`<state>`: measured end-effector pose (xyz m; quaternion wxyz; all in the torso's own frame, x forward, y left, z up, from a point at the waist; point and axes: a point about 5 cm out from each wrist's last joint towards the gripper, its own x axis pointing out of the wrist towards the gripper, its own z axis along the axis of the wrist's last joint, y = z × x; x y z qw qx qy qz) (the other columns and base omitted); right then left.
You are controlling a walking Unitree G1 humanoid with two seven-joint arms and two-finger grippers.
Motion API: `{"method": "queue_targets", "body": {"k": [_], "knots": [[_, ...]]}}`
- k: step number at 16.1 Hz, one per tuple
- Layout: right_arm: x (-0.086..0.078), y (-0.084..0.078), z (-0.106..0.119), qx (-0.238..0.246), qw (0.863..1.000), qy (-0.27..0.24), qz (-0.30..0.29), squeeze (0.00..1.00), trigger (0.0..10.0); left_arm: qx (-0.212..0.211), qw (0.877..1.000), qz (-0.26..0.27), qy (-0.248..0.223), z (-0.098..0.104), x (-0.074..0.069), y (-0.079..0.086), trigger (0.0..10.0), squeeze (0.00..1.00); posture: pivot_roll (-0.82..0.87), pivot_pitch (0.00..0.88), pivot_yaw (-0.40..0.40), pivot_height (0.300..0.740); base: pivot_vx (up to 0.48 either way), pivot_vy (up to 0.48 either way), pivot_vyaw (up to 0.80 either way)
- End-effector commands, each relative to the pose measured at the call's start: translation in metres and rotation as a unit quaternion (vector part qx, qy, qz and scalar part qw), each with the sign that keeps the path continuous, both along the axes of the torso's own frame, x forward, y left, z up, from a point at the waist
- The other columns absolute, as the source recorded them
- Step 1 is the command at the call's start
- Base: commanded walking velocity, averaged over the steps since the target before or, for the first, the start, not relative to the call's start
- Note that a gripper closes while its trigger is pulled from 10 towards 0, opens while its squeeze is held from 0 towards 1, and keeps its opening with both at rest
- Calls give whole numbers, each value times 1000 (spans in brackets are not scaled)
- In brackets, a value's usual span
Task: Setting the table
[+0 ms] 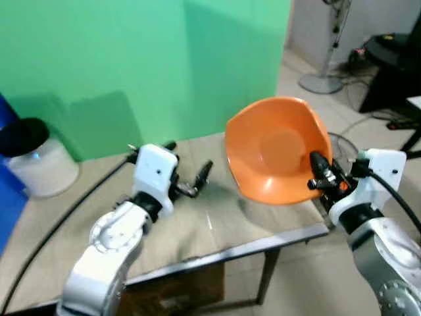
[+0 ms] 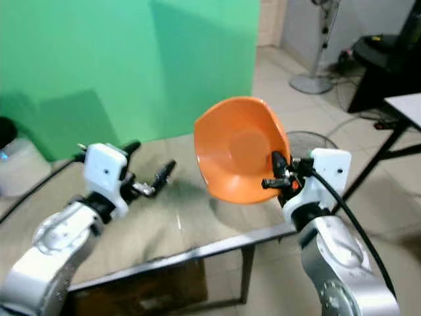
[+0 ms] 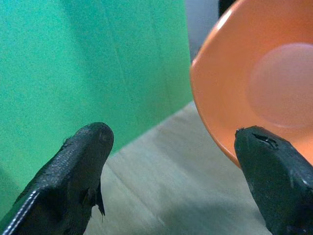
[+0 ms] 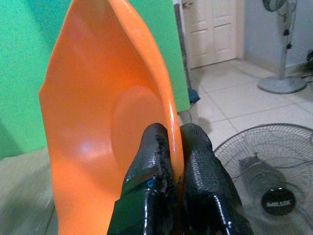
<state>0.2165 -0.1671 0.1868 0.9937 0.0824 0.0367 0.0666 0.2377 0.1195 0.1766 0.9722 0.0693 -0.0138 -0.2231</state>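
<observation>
Right wrist view shows our right gripper [image 4: 168,147] pinching the thin rim of the orange bowl [image 4: 98,127], one finger on each face. We hold the bowl tipped on edge in the air above the table [image 1: 217,230] near its right end. It looks like light, stiff, glossy plastic, likely slippery, so we judge the rim the right hold. Our left gripper [image 1: 191,172] hovers spread above the matte tabletop.

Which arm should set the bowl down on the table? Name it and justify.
Right. The right gripper already pinches the orange bowl by its rim above the table; the left gripper hovers open, holding nothing.
</observation>
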Motion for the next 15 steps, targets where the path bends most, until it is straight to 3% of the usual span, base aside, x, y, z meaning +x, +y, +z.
{"method": "queue_targets", "body": {"k": [1,15], "knots": [[-2,5,7,7,1000,-19,9,0,10000,6,1000,8,7,-3,1,2,10000,0,69,0,58,740,0,0,-781],[-3,-1,-2,-17,999,11,-45,0,10000,0,999,31,12,-8,3,6,10000,0,48,0,53,740,0,0,-781]]}}
